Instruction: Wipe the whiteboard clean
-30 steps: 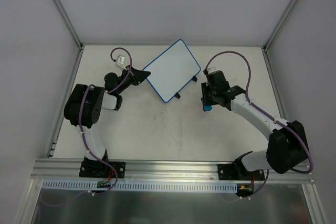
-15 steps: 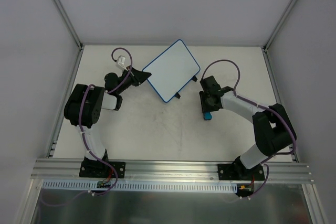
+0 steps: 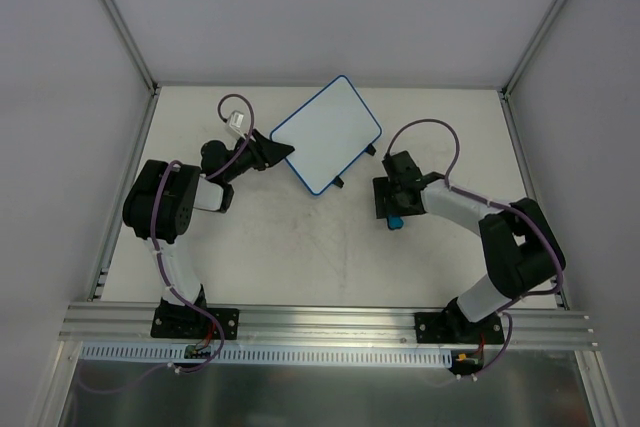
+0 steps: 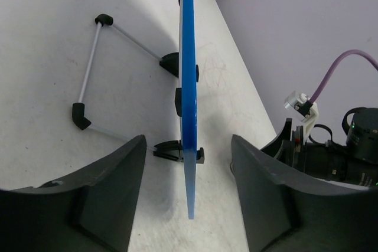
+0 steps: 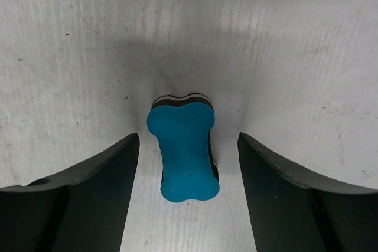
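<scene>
From above, the whiteboard (image 3: 327, 135) is propped on its black feet by the middle of the tabletop's (image 3: 300, 257) far edge. Its face looks blank, though faint strokes might not show from this height. I judge the wiping done, with only drawing clear left to do. The left gripper (image 3: 282, 150) sits at the board's left corner. The right gripper (image 3: 390, 209) is low, just right of the tabletop's centre, over the blue eraser (image 3: 396, 221). A second ago that arm held the eraser higher – the board has barely moved.

In the left wrist view the board's blue rim runs edge-on between the fingers (image 4: 88, 205), a gap on either side: jaws apart, gripping nothing.

In the right wrist view the eraser lies flat on the tabletop between spread fingers (image 5: 77, 193) – neither touches it.
</scene>
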`<state>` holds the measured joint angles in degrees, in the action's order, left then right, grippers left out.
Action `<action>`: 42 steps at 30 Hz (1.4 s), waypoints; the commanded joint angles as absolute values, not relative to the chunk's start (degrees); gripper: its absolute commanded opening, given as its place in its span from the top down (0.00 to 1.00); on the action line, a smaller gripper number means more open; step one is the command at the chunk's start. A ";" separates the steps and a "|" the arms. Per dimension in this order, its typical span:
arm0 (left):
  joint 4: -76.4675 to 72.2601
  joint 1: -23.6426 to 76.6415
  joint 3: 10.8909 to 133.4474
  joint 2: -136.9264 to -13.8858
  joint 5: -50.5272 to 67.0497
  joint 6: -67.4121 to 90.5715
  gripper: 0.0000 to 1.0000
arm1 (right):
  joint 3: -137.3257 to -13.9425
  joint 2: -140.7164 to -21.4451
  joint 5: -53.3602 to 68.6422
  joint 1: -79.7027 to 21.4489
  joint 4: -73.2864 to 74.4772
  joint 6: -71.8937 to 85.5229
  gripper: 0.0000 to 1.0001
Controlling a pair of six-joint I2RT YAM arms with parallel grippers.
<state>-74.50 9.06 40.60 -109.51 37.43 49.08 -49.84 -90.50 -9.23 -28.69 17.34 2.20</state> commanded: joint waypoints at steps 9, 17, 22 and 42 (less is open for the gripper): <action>-96.33 8.53 37.97 -106.09 37.88 48.69 0.01 | -49.04 -82.01 -10.64 -28.30 14.59 2.29 0.28; -92.12 5.71 32.44 -99.16 37.88 47.47 0.01 | -47.11 -73.05 -9.58 -28.21 10.29 -1.49 0.13; -76.96 5.54 28.32 -89.14 36.66 42.64 0.01 | -46.23 -65.76 -10.20 -27.78 9.14 -5.79 0.01; -19.78 7.12 14.33 -35.70 15.56 26.54 0.01 | -25.06 -35.61 -9.58 -25.40 5.10 -3.87 0.01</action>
